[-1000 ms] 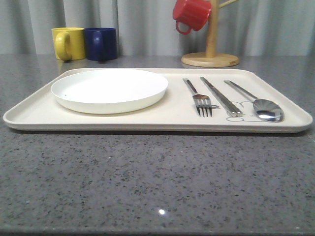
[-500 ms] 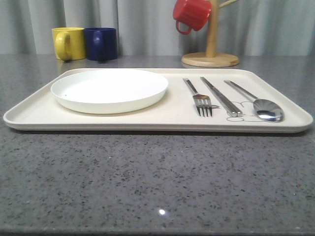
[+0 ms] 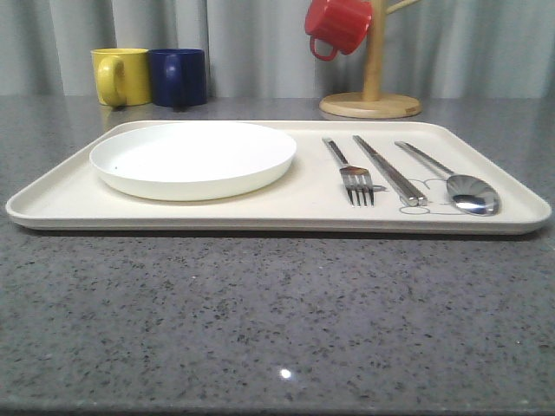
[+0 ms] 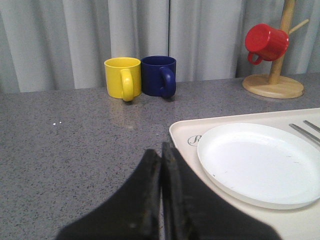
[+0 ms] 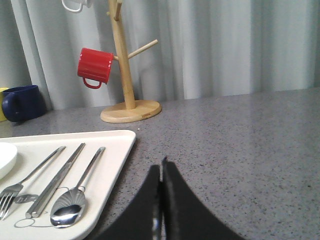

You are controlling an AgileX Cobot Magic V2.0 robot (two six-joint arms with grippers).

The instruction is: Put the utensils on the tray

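Both grippers are seen pressed closed with nothing held: the left gripper (image 4: 161, 155) above the grey counter (image 3: 260, 312) beside the tray's corner, the right gripper (image 5: 161, 172) above the counter off the tray's other side; the fork (image 3: 350, 174), chopsticks (image 3: 390, 171) and spoon (image 3: 451, 180) are laid side by side, apart, on the right part of the cream tray (image 3: 286, 217); a white plate (image 3: 192, 158) is set on its left part; behind, a yellow mug (image 3: 120, 76) and a blue mug (image 3: 178, 76) are placed side by side; a red mug (image 3: 338, 24) is hung on a wooden mug tree (image 3: 373, 78).
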